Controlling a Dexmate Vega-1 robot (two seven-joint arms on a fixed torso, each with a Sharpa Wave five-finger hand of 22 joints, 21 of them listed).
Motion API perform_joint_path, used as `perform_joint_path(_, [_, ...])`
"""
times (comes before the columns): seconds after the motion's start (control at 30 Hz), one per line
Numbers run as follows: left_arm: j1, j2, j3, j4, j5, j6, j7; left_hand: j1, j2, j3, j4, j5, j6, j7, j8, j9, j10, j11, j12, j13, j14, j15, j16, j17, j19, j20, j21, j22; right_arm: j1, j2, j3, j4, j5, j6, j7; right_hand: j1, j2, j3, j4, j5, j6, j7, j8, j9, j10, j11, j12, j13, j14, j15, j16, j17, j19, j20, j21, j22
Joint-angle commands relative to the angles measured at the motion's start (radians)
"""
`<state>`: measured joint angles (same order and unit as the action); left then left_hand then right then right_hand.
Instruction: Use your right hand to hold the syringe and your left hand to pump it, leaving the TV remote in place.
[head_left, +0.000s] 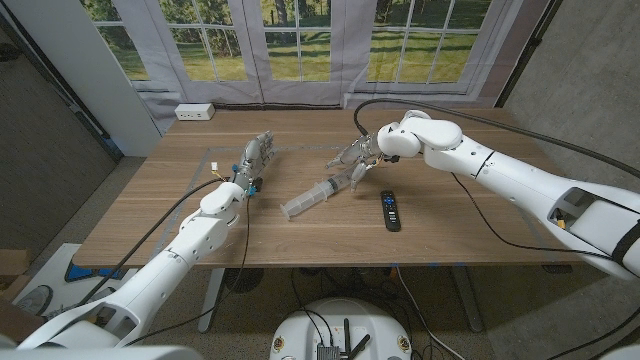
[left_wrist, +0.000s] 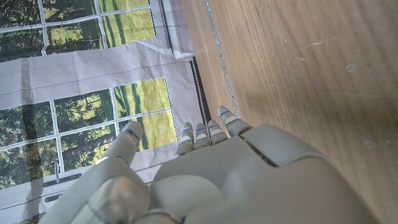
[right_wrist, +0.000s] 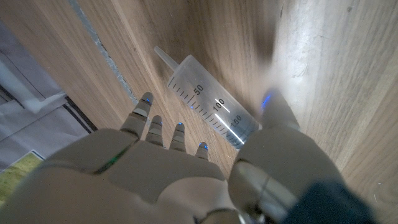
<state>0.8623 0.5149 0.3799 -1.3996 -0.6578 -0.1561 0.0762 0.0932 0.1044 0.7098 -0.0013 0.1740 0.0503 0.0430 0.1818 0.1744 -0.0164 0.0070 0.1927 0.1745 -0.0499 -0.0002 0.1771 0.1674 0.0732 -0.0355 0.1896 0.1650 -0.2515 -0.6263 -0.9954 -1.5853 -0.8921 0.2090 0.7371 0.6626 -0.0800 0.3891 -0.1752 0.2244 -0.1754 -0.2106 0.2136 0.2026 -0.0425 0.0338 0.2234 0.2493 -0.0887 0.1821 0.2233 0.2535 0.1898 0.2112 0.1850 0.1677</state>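
While the wooden table (head_left: 330, 235) carries everything, the job sits at its first step: the reach for the grasp, nothing held yet. Right arm (head_left: 520, 180) comes in from the robot's right side w/ the right hand (head_left: 356, 156) poised over the tip end of the syringe (head_left: 320, 193), fingers apart and empty; in the right wrist view the right hand's fingers (right_wrist: 163, 127) lie on one side of the graduated barrel and the thumb on the other, so it brackets the syringe w/o closing. Can't tell if any pad touches the barrel. Left arm (head_left: 190, 250) rests w/ the left hand (head_left: 255, 160) well apart from the syringe, toward the robot's left, fingers fairly straight, holding nothing; left wrist view shows the fingers pointing along the tabletop toward the window (head_left: 300, 40). Syringe lies flat on the table near the middle, slanted, plunger pulled out toward the near-left. TV remote (head_left: 390, 210) lies just beside it on the robot's right, not touching, and must stay put. Next move, as I judge it: right hand closes around the barrel and steadies or lifts it, keeping clear of the remote; then left hand has to cross over to the plunger end and push along the syringe's axis. Risk: round barrel may roll out as the fingers close.
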Motion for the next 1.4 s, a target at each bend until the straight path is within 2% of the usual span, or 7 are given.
perform_joint_path(0.03, [-0.012,-0.012,0.007,0.024,-0.006,0.001,-0.013,-0.011,0.072,-0.001,0.007,0.006,0.01,-0.002,0.003,0.002,0.007,0.0,0.005,0.004,0.005,-0.002,0.003,0.004,0.004,-0.012,0.004,0.006,0.011,0.014,-0.013,0.04,-0.007,0.038,-0.039,0.029,0.006,0.016,0.002,0.0,0.023,-0.005,0.021,0.007,0.027,-0.004,0.015,0.01,0.025,-0.011,0.016,0.006,-0.001,0.0,0.004,0.003])
perform_joint_path(0.3, [-0.017,-0.017,0.012,0.033,-0.01,0.005,-0.022,-0.013,0.071,0.001,0.008,0.006,0.011,-0.003,0.004,0.002,0.01,-0.001,0.005,0.004,0.006,0.0,0.002,0.003,0.005,-0.013,0.004,0.006,0.02,0.02,-0.02,0.064,-0.008,0.055,-0.055,0.07,0.005,0.03,0.002,-0.009,0.109,-0.006,0.061,0.015,0.124,-0.034,0.051,0.024,0.072,-0.052,0.043,0.015,0.042,-0.005,0.014,0.003])
perform_joint_path(0.5, [-0.012,-0.018,0.012,0.029,-0.01,0.005,-0.016,-0.015,0.07,0.003,0.01,0.006,0.012,-0.004,0.003,0.002,0.01,-0.001,0.004,0.004,0.006,-0.001,0.002,0.003,0.007,-0.012,0.005,0.006,0.016,0.016,-0.019,0.069,-0.013,0.061,-0.083,0.102,0.008,0.04,0.006,-0.017,0.203,-0.007,0.099,0.017,0.206,-0.07,0.076,0.036,0.13,-0.093,0.074,0.024,0.097,-0.011,0.019,0.002])
perform_joint_path(0.77, [-0.009,-0.022,0.011,0.028,-0.013,0.001,-0.016,-0.016,0.069,0.004,0.011,0.006,0.015,-0.004,0.004,0.002,0.012,-0.002,0.005,0.004,0.008,0.0,0.002,0.003,0.008,-0.012,0.005,0.006,0.002,0.006,-0.017,0.067,-0.038,0.068,-0.147,0.142,0.014,0.05,0.003,-0.022,0.306,-0.008,0.138,0.017,0.31,-0.106,0.104,0.045,0.195,-0.151,0.108,0.033,0.14,-0.05,0.018,0.001])
perform_joint_path(0.93, [-0.008,-0.024,0.012,0.027,-0.014,-0.001,-0.017,-0.018,0.068,0.005,0.013,0.006,0.018,-0.005,0.005,0.002,0.015,-0.002,0.006,0.004,0.009,0.001,0.002,0.003,0.009,-0.011,0.005,0.006,-0.003,0.011,-0.019,0.072,-0.051,0.066,-0.172,0.168,0.011,0.052,0.001,-0.028,0.339,-0.009,0.152,0.018,0.36,-0.121,0.116,0.047,0.219,-0.174,0.122,0.037,0.162,-0.07,0.018,0.001])
perform_joint_path(1.3, [-0.001,-0.027,0.011,0.022,-0.018,-0.006,-0.016,-0.021,0.067,0.007,0.015,0.006,0.022,-0.004,0.005,0.002,0.017,-0.005,0.005,0.004,0.01,0.001,0.002,0.003,0.012,-0.01,0.005,0.006,-0.011,0.023,-0.028,0.086,-0.079,0.06,-0.234,0.225,0.019,0.058,0.002,-0.036,0.433,-0.009,0.193,0.023,0.463,-0.15,0.139,0.054,0.278,-0.235,0.161,0.047,0.19,-0.096,0.013,0.001])
perform_joint_path(1.4, [0.0,-0.027,0.011,0.021,-0.018,-0.008,-0.016,-0.022,0.067,0.007,0.016,0.006,0.023,-0.005,0.005,0.002,0.018,-0.006,0.006,0.004,0.011,0.0,0.002,0.003,0.012,-0.009,0.005,0.006,-0.016,0.018,-0.026,0.082,-0.087,0.056,-0.251,0.235,0.02,0.055,0.006,-0.038,0.472,-0.008,0.21,0.025,0.508,-0.171,0.15,0.057,0.304,-0.257,0.178,0.053,0.199,-0.107,0.012,0.001])
